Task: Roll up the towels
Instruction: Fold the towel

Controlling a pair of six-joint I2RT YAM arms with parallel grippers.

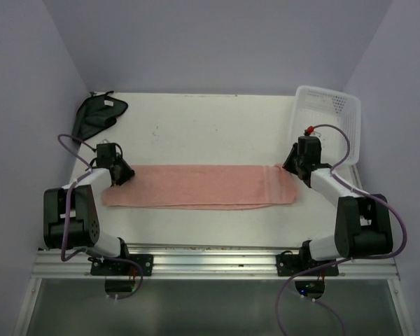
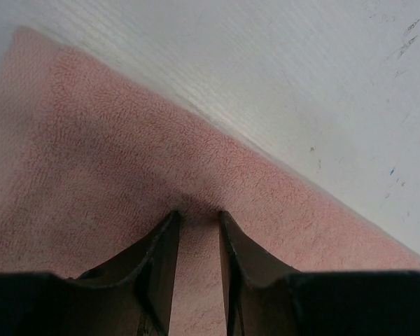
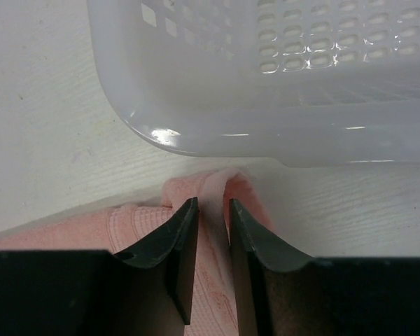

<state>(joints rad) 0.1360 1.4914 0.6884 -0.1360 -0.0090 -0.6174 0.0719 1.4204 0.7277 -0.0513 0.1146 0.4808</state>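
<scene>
The salmon-pink towel (image 1: 196,186) lies flat in a long strip across the table's middle. My left gripper (image 1: 122,173) is at its left end. In the left wrist view the gripper (image 2: 198,215) has its jaws narrow, pressed into the towel (image 2: 112,154) with terry between them. My right gripper (image 1: 292,166) is at the right end. In the right wrist view the gripper (image 3: 211,203) is closing on a raised fold of the towel's edge (image 3: 136,220). The blackish cloth (image 1: 98,115) with a small white tag lies crumpled at the far left corner.
The white perforated basket (image 1: 355,126) stands at the far right, just beyond my right gripper, and its wall (image 3: 266,105) fills the top of the right wrist view. The side walls close in on both sides of the table.
</scene>
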